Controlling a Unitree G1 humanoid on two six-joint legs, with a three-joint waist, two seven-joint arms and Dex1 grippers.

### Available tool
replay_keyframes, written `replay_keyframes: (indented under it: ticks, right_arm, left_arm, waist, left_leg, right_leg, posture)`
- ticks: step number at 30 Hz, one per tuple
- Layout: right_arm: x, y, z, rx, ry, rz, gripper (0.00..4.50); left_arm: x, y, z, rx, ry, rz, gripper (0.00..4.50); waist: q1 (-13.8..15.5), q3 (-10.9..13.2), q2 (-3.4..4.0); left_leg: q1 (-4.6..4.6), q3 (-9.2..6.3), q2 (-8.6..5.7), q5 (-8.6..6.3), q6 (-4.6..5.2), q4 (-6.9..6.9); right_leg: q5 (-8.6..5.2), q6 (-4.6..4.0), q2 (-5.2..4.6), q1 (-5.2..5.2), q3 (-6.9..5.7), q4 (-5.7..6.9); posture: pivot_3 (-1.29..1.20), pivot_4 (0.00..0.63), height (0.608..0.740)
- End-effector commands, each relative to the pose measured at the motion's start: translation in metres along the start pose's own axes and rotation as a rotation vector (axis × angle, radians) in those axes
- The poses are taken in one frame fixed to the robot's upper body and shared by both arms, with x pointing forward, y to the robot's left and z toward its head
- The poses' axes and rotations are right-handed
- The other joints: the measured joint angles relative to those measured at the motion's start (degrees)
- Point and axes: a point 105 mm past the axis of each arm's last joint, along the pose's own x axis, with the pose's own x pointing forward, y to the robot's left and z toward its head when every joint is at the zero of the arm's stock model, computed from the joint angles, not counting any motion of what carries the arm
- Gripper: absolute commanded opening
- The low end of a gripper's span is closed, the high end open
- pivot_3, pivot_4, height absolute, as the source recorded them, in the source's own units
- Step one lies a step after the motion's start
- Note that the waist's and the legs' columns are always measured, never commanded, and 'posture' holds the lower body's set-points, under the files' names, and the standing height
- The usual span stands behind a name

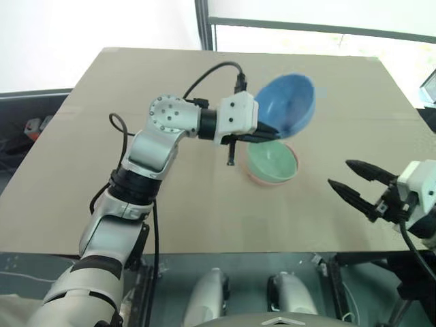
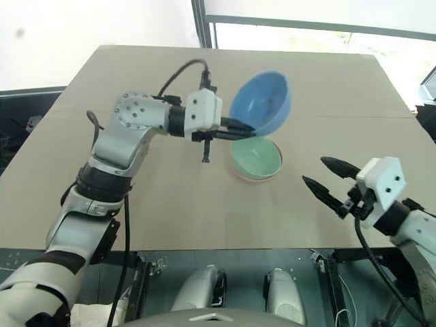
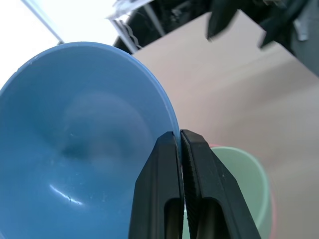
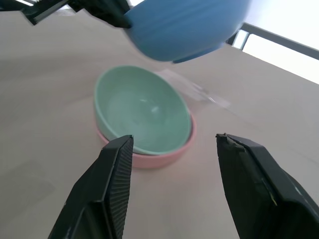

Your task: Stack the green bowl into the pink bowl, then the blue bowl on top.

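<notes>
Counter (image 1: 82,170) carries the pink bowl (image 4: 164,158), with the green bowl (image 1: 272,162) nested inside it. Blue bowl (image 1: 289,103) is held tilted just above them, rim pinched by the closed left pincer (image 1: 271,131). Right pincer (image 1: 354,184) is spread wide, empty, well apart.

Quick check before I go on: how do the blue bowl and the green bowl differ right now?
The blue bowl is in the air, pinched at its rim by the left gripper; the green bowl sits nested in the pink bowl on the table. The blue bowl is tipped steeply, its opening facing sideways; the green bowl sits less tilted, opening up. Both are plain, smooth, round bowls that look alike in size.
</notes>
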Motion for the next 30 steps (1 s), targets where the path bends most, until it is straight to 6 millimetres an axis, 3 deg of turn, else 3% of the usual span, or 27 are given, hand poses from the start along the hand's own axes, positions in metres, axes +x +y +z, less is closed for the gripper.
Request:
replay_keyframes:
  ticks: [1,7,10,13,18,24,25,28,30]
  right_arm:
    - [-0.016,0.000,0.013,-0.068,-0.013,-0.066,4.30]
    - [-0.031,0.008,0.011,-0.093,0.050,-0.097,4.41]
    - [-0.035,0.007,0.013,-0.105,0.062,-0.106,4.41]
    - [-0.034,0.005,0.017,-0.115,0.049,-0.112,4.50]
    - [-0.025,0.002,0.016,-0.123,0.050,-0.097,4.50]
    - [0.008,-0.001,-0.002,-0.129,0.060,-0.036,4.50]
    - [0.012,-0.001,-0.005,-0.137,0.063,-0.017,4.50]
    - [0.027,-0.001,-0.021,-0.054,0.072,0.103,4.50]
    - [0.028,0.003,-0.031,-0.027,0.099,0.190,4.50]
  left_arm:
    - [0.001,0.005,0.005,0.055,-0.006,-0.048,0.00]
    - [0.005,0.009,-0.002,0.071,0.028,-0.106,0.00]
    - [0.003,0.003,-0.017,0.011,0.081,-0.192,0.00]
    - [0.000,-0.005,-0.016,-0.017,0.071,-0.258,0.82]
    - [-0.002,0.016,-0.004,-0.030,-0.003,-0.099,2.61]
    - [-0.040,0.040,-0.005,-0.189,-0.086,0.264,2.61]
    - [-0.046,0.040,0.001,-0.230,-0.194,0.316,2.61]
    - [-0.071,0.012,-0.018,-0.353,-0.197,0.459,2.61]
    - [-0.078,-0.010,-0.028,-0.444,-0.177,0.498,3.41]
  waist:
    - [0.11,-0.01,0.00]
    - [0.05,0.00,-0.01]
    - [0.06,0.00,-0.01]
    - [0.01,0.00,-0.02]
    - [0.13,0.00,-0.02]
    - [-0.51,0.00,0.00]
    - [-0.38,-0.01,0.00]
    - [-0.62,-0.03,0.04]
    - [-0.52,-0.01,0.00]
  left_leg:
    - [0.01,0.00,0.00,0.00,-0.01,0.00]
    - [-0.08,0.06,-0.02,0.06,-0.11,0.00]
    - [-0.08,0.16,-0.05,0.02,-0.04,0.00]
    - [-0.07,0.19,-0.04,0.01,-0.03,0.01]
    - [-0.09,0.16,0.15,0.00,-0.01,0.03]
    - [-0.02,0.27,0.25,-0.04,0.07,0.01]
    - [-0.01,0.26,0.27,0.01,-0.03,0.00]
    - [0.00,0.31,0.30,0.02,-0.04,-0.04]
    - [-0.03,0.29,0.29,0.01,-0.04,-0.07]
  right_leg:
    - [0.00,0.00,0.00,0.00,0.01,0.01]
    - [-0.01,0.01,0.00,-0.08,0.10,-0.01]
    - [-0.01,0.02,-0.02,-0.11,0.19,-0.03]
    - [-0.02,0.03,-0.02,-0.11,0.22,-0.02]
    - [-0.02,0.03,-0.02,-0.12,0.22,-0.02]
    - [-0.02,0.04,0.01,-0.17,0.32,0.01]
    - [-0.02,0.04,0.02,-0.17,0.31,0.02]
    - [-0.03,0.05,0.00,-0.17,0.35,0.00]
    - [-0.02,0.05,-0.02,-0.17,0.34,-0.02]
  posture:
    - [0.00,0.150,0.740]
    - [0.00,0.150,0.740]
    - [0.00,0.150,0.740]
    - [0.00,0.150,0.740]
    - [0.00,0.150,0.740]
    - [0.00,0.150,0.740]
    - [0.00,0.150,0.740]
    - [0.00,0.150,0.740]
    - [0.00,0.150,0.740]
